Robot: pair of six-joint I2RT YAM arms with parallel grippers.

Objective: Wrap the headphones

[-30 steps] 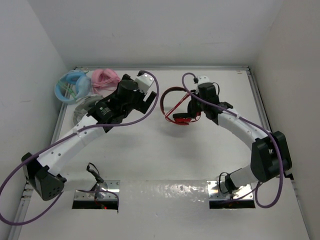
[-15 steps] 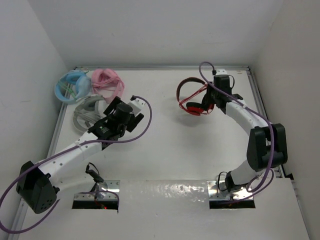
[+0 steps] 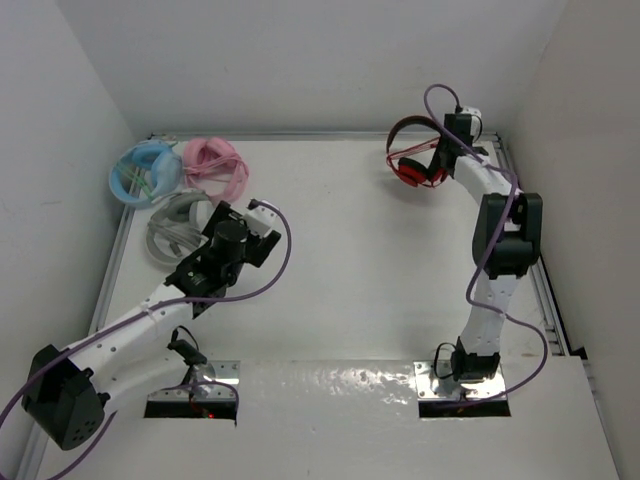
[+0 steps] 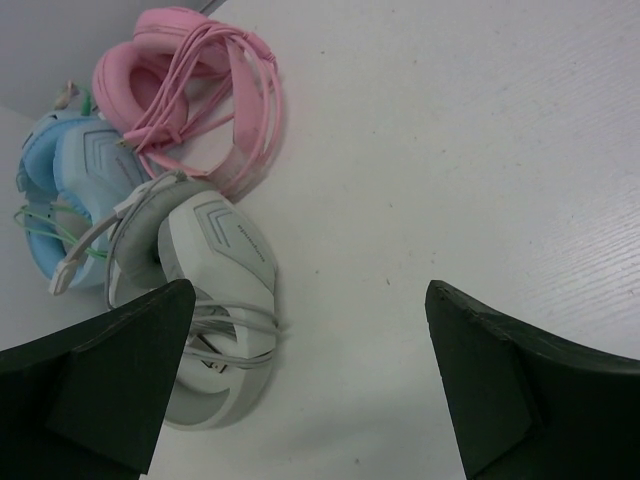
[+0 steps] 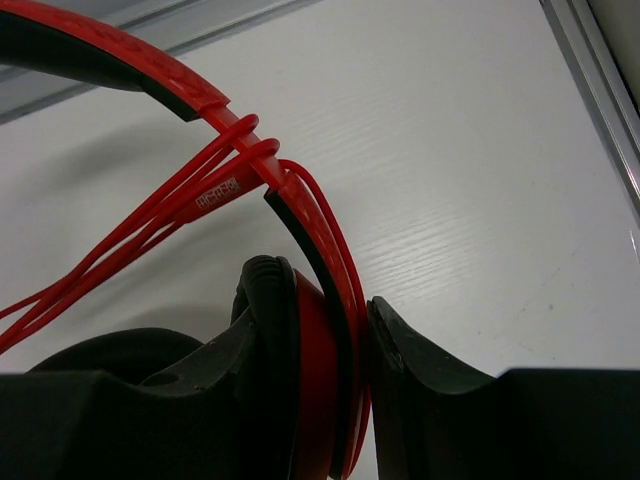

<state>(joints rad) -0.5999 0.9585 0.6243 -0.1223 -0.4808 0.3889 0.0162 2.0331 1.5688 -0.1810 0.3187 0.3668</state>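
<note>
The red headphones (image 3: 412,160) hang at the far right of the table, held off the surface, with the thin red cable (image 5: 150,215) looped several times around the black-and-red headband (image 5: 310,240). My right gripper (image 3: 440,158) is shut on the headphones; in the right wrist view its fingers (image 5: 420,375) clamp the red ear cup (image 5: 318,380) and the headband. My left gripper (image 3: 250,232) is open and empty at the left of the table, its fingers (image 4: 500,380) wide apart well above the surface, beside the grey pair.
Three other wrapped pairs lie at the far left: blue (image 3: 143,170), pink (image 3: 212,160) and grey (image 3: 180,225). They also show in the left wrist view: pink (image 4: 200,90), blue (image 4: 70,200), grey (image 4: 210,300). A metal rail (image 5: 590,90) edges the table on the right.
My right gripper has carried the red headphones from the table's middle to the far right corner. My left arm has pulled back toward the left and lowered near the grey pair.
</note>
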